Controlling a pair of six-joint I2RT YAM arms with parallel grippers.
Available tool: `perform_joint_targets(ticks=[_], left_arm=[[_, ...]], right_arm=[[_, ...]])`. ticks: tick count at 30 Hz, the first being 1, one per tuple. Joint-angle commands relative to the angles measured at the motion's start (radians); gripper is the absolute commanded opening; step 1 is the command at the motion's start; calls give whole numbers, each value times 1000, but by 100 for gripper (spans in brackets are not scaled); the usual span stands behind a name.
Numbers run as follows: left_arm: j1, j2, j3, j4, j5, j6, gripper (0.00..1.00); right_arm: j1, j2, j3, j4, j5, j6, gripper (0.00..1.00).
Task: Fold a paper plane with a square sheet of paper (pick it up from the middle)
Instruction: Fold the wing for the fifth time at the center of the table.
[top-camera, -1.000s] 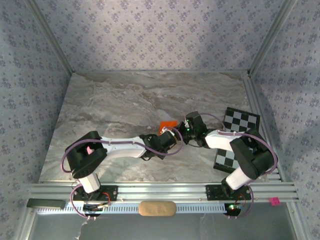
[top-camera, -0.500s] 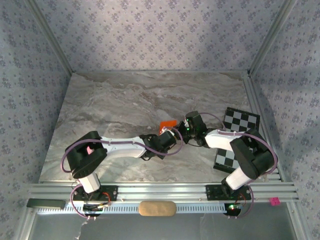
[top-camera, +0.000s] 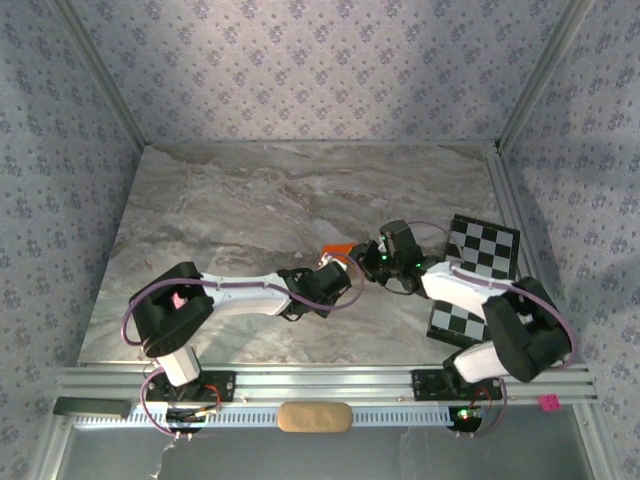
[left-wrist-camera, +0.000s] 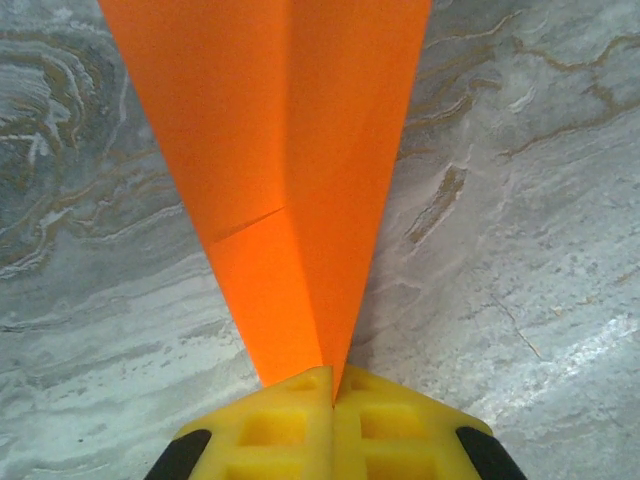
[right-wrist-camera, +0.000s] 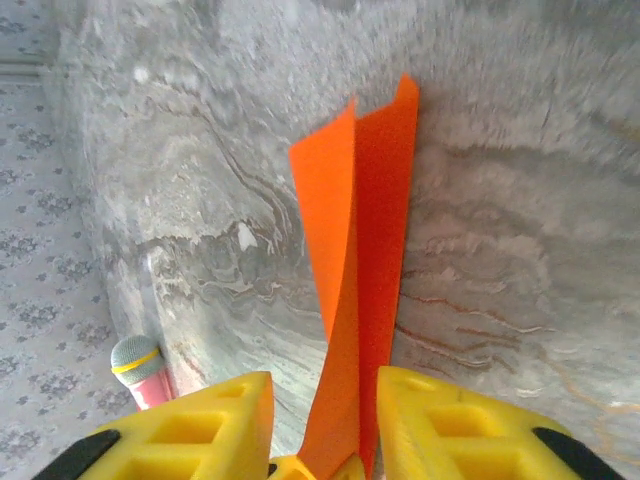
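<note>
The paper plane (top-camera: 335, 250) is a folded orange dart held just above the marble table, between the two wrists. My left gripper (left-wrist-camera: 333, 385) is shut on its narrow end, and the creased orange paper (left-wrist-camera: 290, 150) fans out away from the yellow pads. My right gripper (right-wrist-camera: 325, 385) is open. The paper plane (right-wrist-camera: 365, 220) stands on edge in the gap between its yellow fingers (right-wrist-camera: 460, 420), close to the right one. In the top view the left gripper (top-camera: 335, 272) and the right gripper (top-camera: 372, 258) face each other across the paper.
A black-and-white checkerboard card (top-camera: 490, 245) lies at the table's right edge, partly under the right arm. A pink stick with a grey head (right-wrist-camera: 140, 370) shows at the lower left of the right wrist view. Bare marble table (top-camera: 250, 200) stretches behind and to the left.
The right gripper's jaws have opened off the paper and its arm has shifted slightly right. The left gripper has closed fully on the paper and stayed in place.
</note>
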Motion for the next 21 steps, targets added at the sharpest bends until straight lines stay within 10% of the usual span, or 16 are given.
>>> perform_joint_targets(ticks=[1, 21], left_arm=[[41, -55, -43, 72, 91, -40, 0], [206, -118, -248, 446, 494, -104, 0]], right_arm=[[-18, -77, -19, -112, 81, -56, 36], [-17, -233, -61, -173, 229, -105, 36]])
